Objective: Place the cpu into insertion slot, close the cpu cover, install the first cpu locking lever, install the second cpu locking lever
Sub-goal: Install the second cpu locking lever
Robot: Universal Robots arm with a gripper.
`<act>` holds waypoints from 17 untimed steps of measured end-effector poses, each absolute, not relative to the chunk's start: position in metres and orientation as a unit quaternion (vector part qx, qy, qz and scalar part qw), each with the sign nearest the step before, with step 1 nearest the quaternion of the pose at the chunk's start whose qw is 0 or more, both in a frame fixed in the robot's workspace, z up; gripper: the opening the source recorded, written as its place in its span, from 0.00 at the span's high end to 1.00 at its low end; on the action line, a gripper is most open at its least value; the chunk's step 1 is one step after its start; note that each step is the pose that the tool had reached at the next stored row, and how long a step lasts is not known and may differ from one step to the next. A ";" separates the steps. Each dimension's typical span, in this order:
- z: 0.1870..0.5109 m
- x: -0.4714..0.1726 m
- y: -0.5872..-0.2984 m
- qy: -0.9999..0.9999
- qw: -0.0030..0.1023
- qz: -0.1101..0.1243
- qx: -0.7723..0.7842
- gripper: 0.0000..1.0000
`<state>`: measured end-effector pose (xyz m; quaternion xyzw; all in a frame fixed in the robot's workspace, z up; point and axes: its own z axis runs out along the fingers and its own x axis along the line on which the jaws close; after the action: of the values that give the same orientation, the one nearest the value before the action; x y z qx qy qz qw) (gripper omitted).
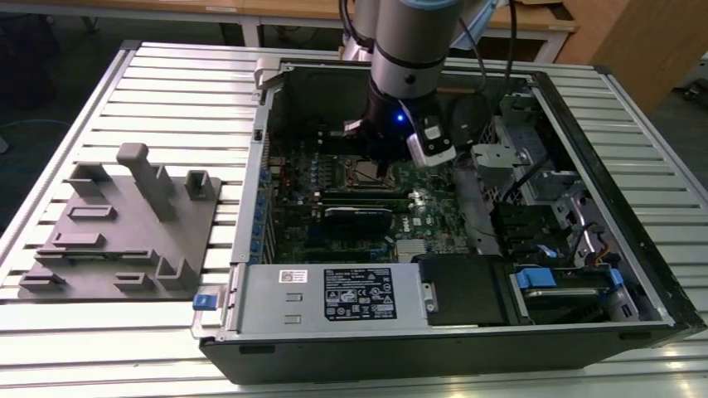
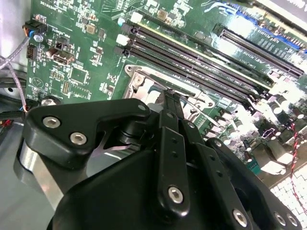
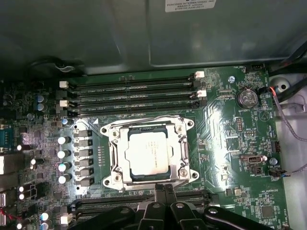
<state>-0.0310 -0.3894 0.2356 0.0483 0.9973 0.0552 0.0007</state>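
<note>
Cpu seated under cpu cover; gripper at socket edge, RAM slots nearby.

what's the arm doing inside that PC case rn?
The arm's gripper is down inside the open case, right at the edge of the insertion slot on the green board. The cpu is already seated, and the cpu cover lies closed around it. The fingers look pressed together, with nothing visible between them.
</note>
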 end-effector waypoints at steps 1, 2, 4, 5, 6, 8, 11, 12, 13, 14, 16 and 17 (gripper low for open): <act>0.236 -0.031 -0.390 0.997 -0.001 0.056 0.048 0.90; 0.236 -0.031 -0.391 0.997 -0.002 0.058 0.049 0.90; 0.236 -0.031 -0.394 0.997 -0.003 0.059 0.049 0.90; 0.236 -0.031 -0.395 0.997 -0.003 0.060 0.049 0.90; 0.236 -0.031 -0.396 0.997 -0.003 0.061 0.049 0.90; 0.236 -0.031 -0.398 0.997 -0.003 0.061 0.049 0.90; 0.236 -0.034 -0.398 0.997 -0.003 0.062 0.049 0.90; 0.235 -0.036 -0.398 0.997 -0.003 0.062 0.049 0.90; 0.235 -0.039 -0.398 0.997 -0.003 0.063 0.049 0.90; 0.235 -0.041 -0.399 0.997 -0.003 0.064 0.048 0.90; 0.235 -0.043 -0.400 0.997 -0.004 0.067 0.048 0.90; 0.235 -0.044 -0.401 0.996 -0.004 0.069 0.048 0.90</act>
<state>-0.0444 -0.4005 0.2353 0.0478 0.9965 0.0685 -0.0036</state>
